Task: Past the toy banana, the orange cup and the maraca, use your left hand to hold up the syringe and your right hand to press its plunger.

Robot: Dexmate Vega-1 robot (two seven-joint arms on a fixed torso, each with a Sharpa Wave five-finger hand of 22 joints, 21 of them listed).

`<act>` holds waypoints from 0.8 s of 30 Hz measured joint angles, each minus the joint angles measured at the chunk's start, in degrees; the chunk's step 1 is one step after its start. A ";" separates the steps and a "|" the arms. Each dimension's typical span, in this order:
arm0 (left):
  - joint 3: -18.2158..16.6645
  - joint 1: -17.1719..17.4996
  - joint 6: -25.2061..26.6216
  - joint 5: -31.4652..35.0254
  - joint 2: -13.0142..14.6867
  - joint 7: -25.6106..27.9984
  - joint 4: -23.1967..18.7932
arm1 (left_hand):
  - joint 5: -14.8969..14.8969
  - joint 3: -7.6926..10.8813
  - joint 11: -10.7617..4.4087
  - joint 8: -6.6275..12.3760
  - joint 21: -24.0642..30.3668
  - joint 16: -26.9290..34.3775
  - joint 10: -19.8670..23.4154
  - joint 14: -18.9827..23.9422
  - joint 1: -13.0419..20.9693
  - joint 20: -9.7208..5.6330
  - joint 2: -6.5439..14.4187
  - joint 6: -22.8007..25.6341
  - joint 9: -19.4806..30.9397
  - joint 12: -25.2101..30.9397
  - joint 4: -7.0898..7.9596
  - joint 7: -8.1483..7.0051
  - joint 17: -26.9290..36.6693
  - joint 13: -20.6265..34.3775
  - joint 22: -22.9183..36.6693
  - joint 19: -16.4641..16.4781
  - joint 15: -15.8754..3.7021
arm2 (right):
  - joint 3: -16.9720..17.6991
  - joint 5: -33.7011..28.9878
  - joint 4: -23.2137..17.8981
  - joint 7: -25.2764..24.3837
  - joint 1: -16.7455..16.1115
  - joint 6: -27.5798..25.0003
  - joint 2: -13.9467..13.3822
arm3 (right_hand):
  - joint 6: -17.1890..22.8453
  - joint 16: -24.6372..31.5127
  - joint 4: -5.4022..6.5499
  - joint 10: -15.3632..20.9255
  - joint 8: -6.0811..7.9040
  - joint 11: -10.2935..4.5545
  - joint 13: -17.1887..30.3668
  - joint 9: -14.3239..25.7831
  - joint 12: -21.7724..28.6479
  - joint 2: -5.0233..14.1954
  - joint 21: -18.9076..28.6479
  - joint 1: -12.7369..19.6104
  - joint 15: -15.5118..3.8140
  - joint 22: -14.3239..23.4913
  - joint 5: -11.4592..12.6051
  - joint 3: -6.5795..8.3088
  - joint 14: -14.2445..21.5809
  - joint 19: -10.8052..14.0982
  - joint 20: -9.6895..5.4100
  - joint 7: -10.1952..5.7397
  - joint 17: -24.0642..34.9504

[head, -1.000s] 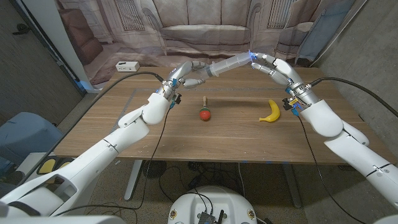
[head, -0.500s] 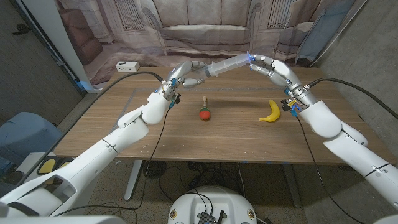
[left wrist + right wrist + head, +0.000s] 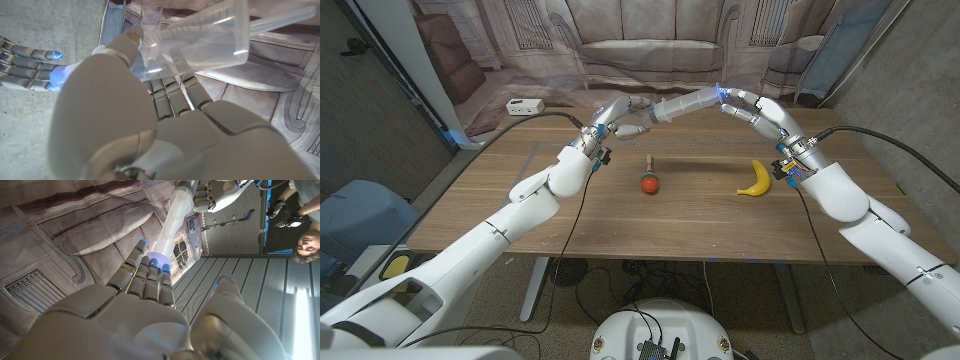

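Observation:
My left hand (image 3: 618, 116) grips the clear syringe (image 3: 675, 105) by its barrel and holds it up above the far side of the table, slanting up toward my right hand (image 3: 762, 113). The right hand's fingers are stretched out, and its fingertips (image 3: 150, 265) touch the plunger end (image 3: 158, 258), lit blue. In the left wrist view the barrel (image 3: 200, 35) lies across my left hand (image 3: 150, 125), with the right hand's fingers (image 3: 25, 65) beyond. The red-headed maraca (image 3: 650, 180) and the yellow toy banana (image 3: 756, 178) lie on the table below.
A white power strip (image 3: 524, 106) lies at the table's (image 3: 620, 230) far left corner. A printed sofa backdrop hangs behind the table. In the right wrist view a person (image 3: 305, 235) is at the picture's edge.
The right hand's fingertips have edged slightly toward the left hand along the syringe. The maraca and banana have not moved.

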 measured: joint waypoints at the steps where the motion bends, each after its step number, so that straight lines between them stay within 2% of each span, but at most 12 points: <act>1: 0.01 -0.02 0.00 0.03 0.00 -0.05 0.00 | 0.00 0.00 0.00 -0.12 0.00 0.00 0.00 0.00 0.00 0.00 0.00 0.00 0.00 0.00 0.00 0.00 0.00 0.00 -0.01 0.00 0.00 | 0.00 0.00 0.00 0.00 0.00 0.04 0.00 | 0.00 0.00 0.00 0.10 0.00 -0.10 0.00 0.00 0.00 0.00 0.00 0.00 0.00 0.00 0.00 0.00 0.00 0.00 0.00 0.00 0.00; 6: 0.27 -0.46 0.00 0.47 0.12 -0.60 0.01 | -0.02 0.00 0.00 -0.17 -0.01 0.00 -0.01 0.00 0.00 0.00 0.00 -0.01 0.00 0.00 0.00 0.00 -0.11 0.00 0.00 0.00 -0.01 | -0.16 0.00 0.00 0.03 0.07 0.36 0.12 | 0.32 0.00 0.00 0.30 0.00 -0.30 0.03 -0.01 -0.02 0.00 0.00 0.00 0.00 0.00 0.00 0.00 0.00 0.21 -0.22 -0.32 0.00; 24: 0.62 -1.12 0.11 0.94 0.40 -1.74 -0.30 | -0.09 0.00 0.02 -0.06 0.22 -0.01 -0.02 0.01 0.00 -0.10 0.00 -0.03 0.29 0.00 0.00 0.00 -0.15 0.22 0.04 -0.09 -0.01 | -1.66 0.67 0.58 1.40 1.13 0.79 0.30 | 0.64 0.00 0.26 0.61 -0.02 0.03 -0.02 0.00 -0.23 0.23 0.00 0.23 0.21 0.00 0.00 0.26 0.21 0.21 -0.22 0.00 -0.01</act>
